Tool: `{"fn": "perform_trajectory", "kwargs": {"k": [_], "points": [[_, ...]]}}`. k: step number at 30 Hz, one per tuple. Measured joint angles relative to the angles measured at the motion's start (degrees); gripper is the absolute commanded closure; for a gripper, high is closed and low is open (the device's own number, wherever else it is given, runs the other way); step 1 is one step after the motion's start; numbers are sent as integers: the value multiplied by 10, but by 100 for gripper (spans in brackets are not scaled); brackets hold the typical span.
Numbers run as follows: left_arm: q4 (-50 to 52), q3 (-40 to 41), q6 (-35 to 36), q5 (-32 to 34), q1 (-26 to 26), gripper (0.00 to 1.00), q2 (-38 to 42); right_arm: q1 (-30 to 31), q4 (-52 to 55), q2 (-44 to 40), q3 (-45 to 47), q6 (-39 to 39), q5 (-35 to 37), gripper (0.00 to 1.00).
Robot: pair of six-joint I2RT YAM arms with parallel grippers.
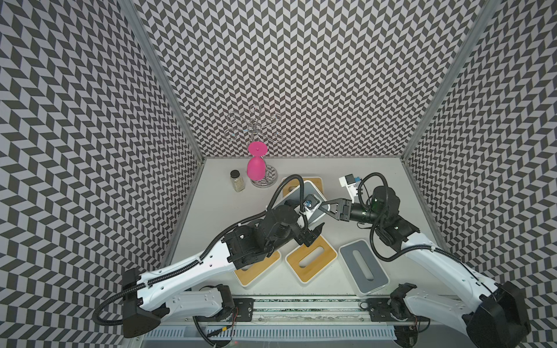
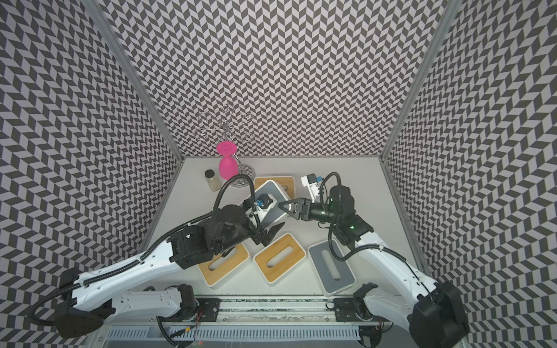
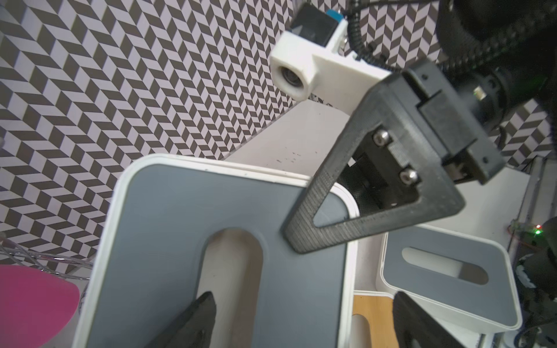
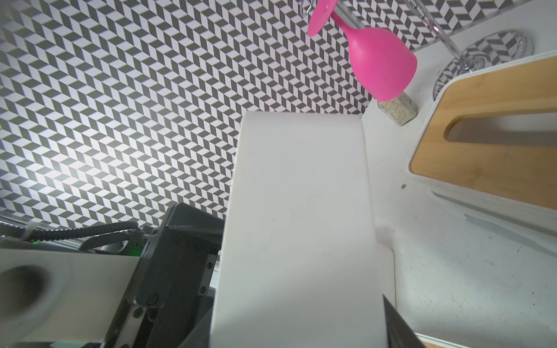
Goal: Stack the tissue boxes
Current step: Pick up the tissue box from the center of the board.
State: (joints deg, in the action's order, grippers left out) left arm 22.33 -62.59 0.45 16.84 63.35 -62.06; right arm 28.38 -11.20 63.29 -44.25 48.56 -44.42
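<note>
Peeking past left arm (image 1: 272, 226); grey box (image 1: 316, 189) (half-hidden)

Jar (image 1: 237, 180) (pale grains inside) upright at table (image 1: 211, 211) back, just beside pink goblet (image 1: 256, 169) hung upside down on wire rack (image 1: 255, 126). Chevron walls (image 1: 301, 75).

Twin overhead views; wrist cameras close on grey-lidded box (image 3: 180, 226).

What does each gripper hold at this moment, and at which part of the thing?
Right gripper: the grey-lidded box, pinched at its corner rim. Left gripper: open, holding nothing.
</note>
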Motion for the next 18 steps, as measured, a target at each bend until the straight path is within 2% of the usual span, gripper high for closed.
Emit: {"fn": "perform_trajectory", "kwargs": {"k": [11,14,18], "points": [[-47,0,-84,44,-12,0,78,0,-72,-2,7,63,68,72],[-49,0,-114,45,-49,0,85,0,-92,-2,10,82,92,72],[-57,0,-157,11,-142,0,85,0,-125,1,20,112,130,72]]}}
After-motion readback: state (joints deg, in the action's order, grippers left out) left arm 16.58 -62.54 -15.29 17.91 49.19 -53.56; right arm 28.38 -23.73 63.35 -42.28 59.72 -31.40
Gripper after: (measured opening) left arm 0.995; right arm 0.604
